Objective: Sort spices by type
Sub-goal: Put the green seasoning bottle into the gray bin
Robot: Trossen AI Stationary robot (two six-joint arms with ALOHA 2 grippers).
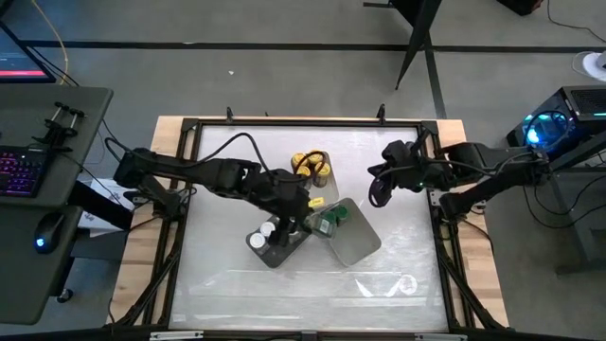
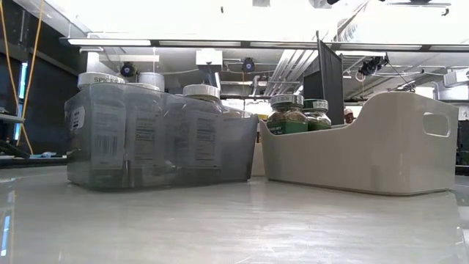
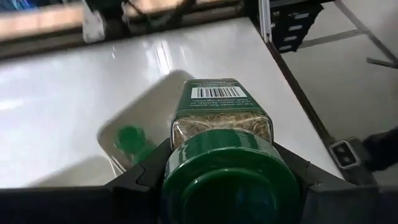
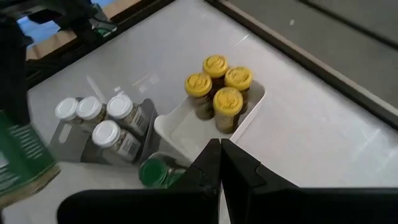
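While the left gripper (image 3: 230,180) is held above the middle of the table, a green-lidded jar (image 3: 222,143) is clamped between its fingers (image 3: 140,180), lid toward the wrist camera and barcode end pointing away. Seen from above, that gripper (image 1: 289,210) sits over the trays. Four white-lidded jars (image 4: 99,118) are grouped in the grey tray (image 4: 146,112). Four yellow-lidded jars (image 4: 219,84) are packed at one end of a white tray (image 4: 180,134). Green-lidded jars (image 2: 293,111) are seen standing in the other white tray (image 2: 366,147), just beside the grey one. One of their green lids (image 4: 152,171) is seen near the white-lidded group. The right gripper (image 4: 221,165) is parked with its fingers pressed together and nothing between them, over the table's right side, well apart from the trays.
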